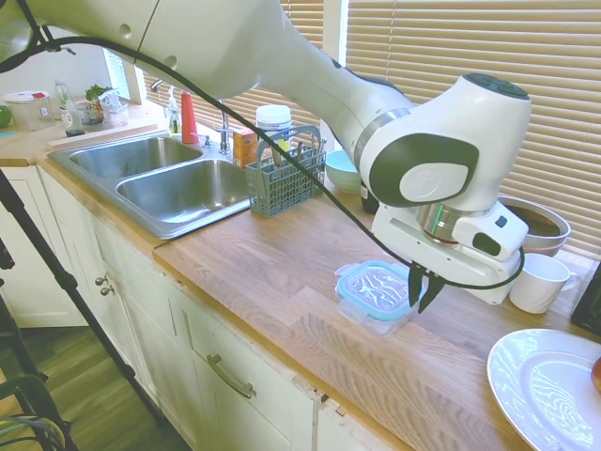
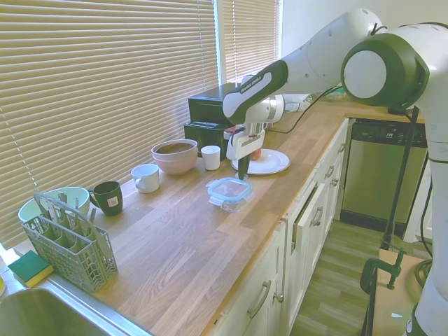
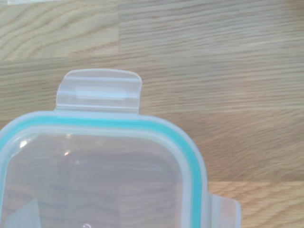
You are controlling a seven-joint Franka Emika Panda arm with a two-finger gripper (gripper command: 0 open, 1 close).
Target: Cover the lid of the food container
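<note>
And here's the claw [image 1: 420, 291], fingers pinched nearly together and holding nothing, hanging just beside the far edge of the lid [image 1: 378, 287]. The lid sits on the food container [image 1: 372, 316], right on the wooden surface [image 1: 272, 272] near the front edge, between the white plate [image 1: 545, 390] and the grey cutlery basket [image 1: 285, 174]. From the wrist view the teal rim looks squared up, one snap tab [image 3: 99, 90] flared outward, not clipped. Looks like the placing step is about finished! Next move, I'd say: lift straight off without nudging that lid, or press down to seat it
</note>
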